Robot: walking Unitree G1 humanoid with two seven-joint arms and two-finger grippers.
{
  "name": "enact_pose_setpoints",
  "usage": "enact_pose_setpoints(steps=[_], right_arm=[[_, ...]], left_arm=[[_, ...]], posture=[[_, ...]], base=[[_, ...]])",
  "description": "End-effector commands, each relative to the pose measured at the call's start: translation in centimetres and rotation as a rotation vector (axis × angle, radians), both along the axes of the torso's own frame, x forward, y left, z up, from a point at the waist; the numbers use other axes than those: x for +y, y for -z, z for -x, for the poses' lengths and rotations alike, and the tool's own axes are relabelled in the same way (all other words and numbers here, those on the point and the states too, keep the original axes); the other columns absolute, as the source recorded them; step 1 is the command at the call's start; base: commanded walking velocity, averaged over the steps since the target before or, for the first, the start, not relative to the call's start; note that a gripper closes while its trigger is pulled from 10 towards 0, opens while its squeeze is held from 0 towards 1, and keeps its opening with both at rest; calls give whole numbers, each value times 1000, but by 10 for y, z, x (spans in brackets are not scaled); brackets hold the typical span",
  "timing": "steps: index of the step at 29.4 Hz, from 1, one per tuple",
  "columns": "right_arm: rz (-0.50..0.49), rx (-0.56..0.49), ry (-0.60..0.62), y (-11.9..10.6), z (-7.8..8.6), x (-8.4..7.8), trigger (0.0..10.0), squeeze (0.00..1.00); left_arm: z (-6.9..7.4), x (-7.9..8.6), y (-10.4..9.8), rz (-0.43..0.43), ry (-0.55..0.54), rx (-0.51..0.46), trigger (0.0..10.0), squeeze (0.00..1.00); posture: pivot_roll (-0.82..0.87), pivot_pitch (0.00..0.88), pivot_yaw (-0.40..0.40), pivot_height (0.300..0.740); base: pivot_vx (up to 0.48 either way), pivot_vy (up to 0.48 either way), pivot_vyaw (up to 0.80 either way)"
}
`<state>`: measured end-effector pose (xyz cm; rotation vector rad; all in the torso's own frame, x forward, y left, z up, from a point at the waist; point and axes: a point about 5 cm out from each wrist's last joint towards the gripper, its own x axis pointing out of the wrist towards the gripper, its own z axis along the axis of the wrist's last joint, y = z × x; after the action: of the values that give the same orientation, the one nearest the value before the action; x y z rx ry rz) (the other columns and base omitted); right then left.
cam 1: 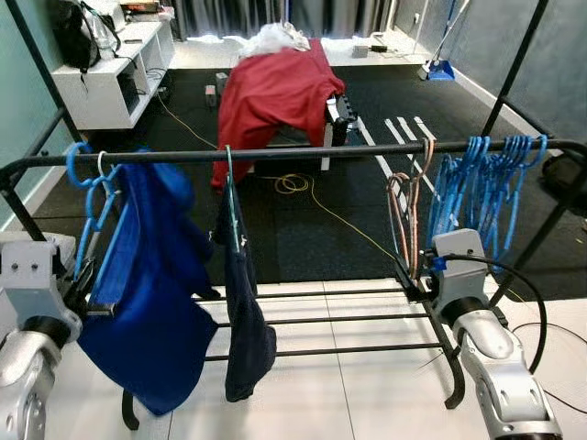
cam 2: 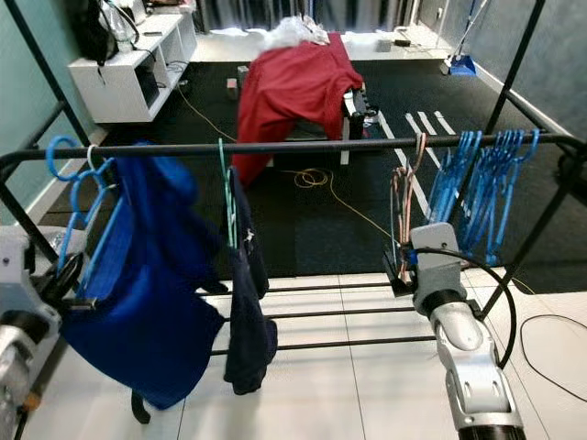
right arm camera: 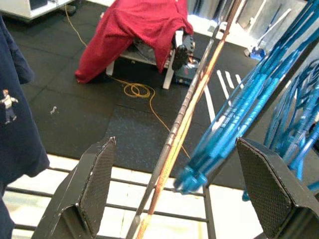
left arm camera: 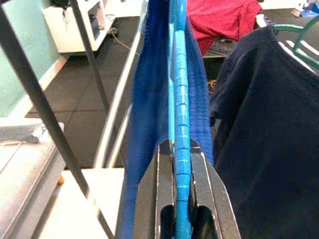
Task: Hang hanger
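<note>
A black clothes rail runs across in front of me. At its far left a blue hanger carries a blue garment, and its hook is off the rail, in front of it. My left gripper is shut on this hanger's lower bar, beside the garment. At the right end my right gripper stands open. A brown hanger hangs between its fingers without touching them, and a bunch of blue hangers hangs just beyond it.
A dark navy garment on a green hanger hangs mid-rail. The rack's lower bars cross at knee height. Behind stand a bench under a red cloth and a white shelf. A yellow cable lies on the black mat.
</note>
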<state>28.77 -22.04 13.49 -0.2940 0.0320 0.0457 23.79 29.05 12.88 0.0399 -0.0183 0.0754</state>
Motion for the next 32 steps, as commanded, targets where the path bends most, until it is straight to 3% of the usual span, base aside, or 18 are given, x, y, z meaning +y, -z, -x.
enact_pose_setpoints(steps=[1,5,7,9,10,15,17,18,20,21,23,25,26,27,29,30,31,32], right_arm=[[-8,23,-3,5,0,0,10000,0],[-8,29,-11,7,0,0,10000,0],[-8,34,-20,7,-1,0,10000,0],[-8,35,-22,8,-1,0,10000,0],[-11,36,-27,8,-2,0,10000,0],[-12,36,-29,8,-3,0,10000,0],[-13,37,-35,7,-4,1,10000,0],[-15,38,-37,7,-4,2,10000,0],[-17,39,-38,7,-4,2,10000,0],[-19,40,-43,7,-4,2,10000,0],[-20,40,-46,7,-4,2,10000,0],[-45,47,-82,7,-5,5,10000,0],[-45,47,-82,7,-5,5,10000,0],[-77,54,-118,6,-4,8,10000,0],[-99,58,-155,4,-4,10,10000,0],[-130,72,-218,2,-4,15,10000,0],[-130,72,-218,2,-4,15,10000,0],[-157,86,-271,0,-4,18,10000,0]], left_arm=[[12,-2,2,37,62,-23,0,0],[30,5,8,74,158,35,0,0],[47,9,-6,125,300,71,0,0],[51,9,-10,136,335,78,0,0],[51,14,-26,44,373,96,0,0],[50,15,-31,2,381,101,0,0],[53,0,-47,-81,562,151,196,0],[57,-9,-53,-118,663,189,2000,0],[60,-14,-55,-138,727,216,2000,0],[65,-17,-58,-161,790,258,3922,0],[68,-19,-61,-174,829,288,3922,0],[74,-15,-73,-231,873,343,5176,0],[74,-15,-73,-231,873,343,5176,0],[75,-10,-79,-260,870,352,6039,0],[75,-7,-86,-286,866,354,6078,0],[75,-2,-94,-310,862,342,8627,0],[75,-2,-94,-310,862,342,8627,0],[73,-1,-104,-308,863,309,10000,0]], posture=[[-84,11,-1,740],[-79,5,-6,740],[-71,0,-10,740],[-71,0,-10,740],[-60,0,-8,740],[-60,0,-8,740],[-70,0,-6,740],[-71,0,-6,740],[-71,0,-6,740],[-72,0,-5,740],[-72,0,-5,740],[-73,0,-1,740],[-73,0,-1,740],[-73,0,-1,740],[-68,0,-4,740],[-66,0,-6,740],[-66,0,-6,740],[-62,0,-7,740]], base=[[0,0,0],[0,0,0],[0,0,0],[0,0,0],[0,0,0],[0,0,0],[0,0,0],[0,0,0],[0,0,0],[0,0,0],[0,0,0],[0,0,0],[0,0,0],[0,0,0],[0,0,0],[0,0,0],[0,0,0],[0,0,0]])
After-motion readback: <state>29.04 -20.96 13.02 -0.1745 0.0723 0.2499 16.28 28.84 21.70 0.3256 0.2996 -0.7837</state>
